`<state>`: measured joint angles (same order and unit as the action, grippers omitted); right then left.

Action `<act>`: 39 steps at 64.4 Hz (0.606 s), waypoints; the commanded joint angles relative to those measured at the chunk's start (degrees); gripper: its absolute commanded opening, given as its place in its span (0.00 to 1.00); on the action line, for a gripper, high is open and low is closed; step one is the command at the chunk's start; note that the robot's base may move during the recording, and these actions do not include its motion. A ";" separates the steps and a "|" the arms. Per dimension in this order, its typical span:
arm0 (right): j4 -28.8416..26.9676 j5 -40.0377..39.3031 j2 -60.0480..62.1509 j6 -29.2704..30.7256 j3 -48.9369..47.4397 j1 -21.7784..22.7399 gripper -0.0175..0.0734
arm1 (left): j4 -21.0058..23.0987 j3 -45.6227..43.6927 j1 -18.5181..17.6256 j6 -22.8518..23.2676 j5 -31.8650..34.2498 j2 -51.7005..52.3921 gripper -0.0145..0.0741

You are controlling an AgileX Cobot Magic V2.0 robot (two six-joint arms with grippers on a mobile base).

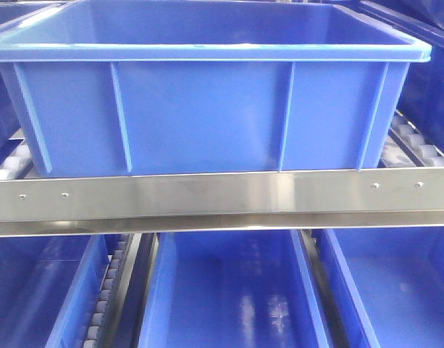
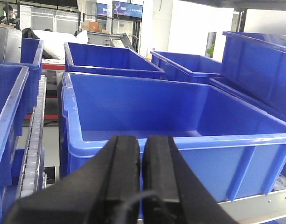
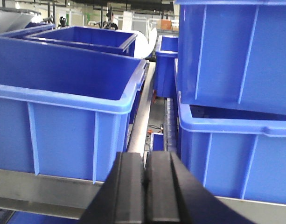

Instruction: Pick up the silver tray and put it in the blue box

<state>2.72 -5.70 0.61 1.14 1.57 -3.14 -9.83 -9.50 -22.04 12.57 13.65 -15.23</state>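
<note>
**Blue box ahead, both tools closed and empty**

I see the blue box (image 1: 207, 109) filling my front view, sitting on roller rails behind a steel rack bar (image 1: 222, 199); more blue crates (image 1: 229, 290) sit on the level below. I can't find the silver tray in any view. My left tool (image 2: 142, 186) and right tool (image 3: 145, 191) both have jaws pressed together, holding nothing.
</note>
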 commanded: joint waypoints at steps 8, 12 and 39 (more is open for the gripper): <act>-0.12 -4.37 1.19 0.14 -1.00 0.34 0.25 | 0.16 -1.61 -0.35 0.24 4.71 -0.47 0.16; -0.12 -4.37 1.19 0.14 -1.00 0.34 0.25 | 0.16 -1.61 -0.35 0.24 4.71 -0.47 0.16; -0.12 -4.37 1.19 0.14 -1.00 0.34 0.25 | 0.16 -1.61 -0.35 0.24 4.71 -0.47 0.16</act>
<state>2.72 -5.45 0.54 1.14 1.57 -3.14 -9.83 -9.50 -22.04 12.57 13.65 -15.23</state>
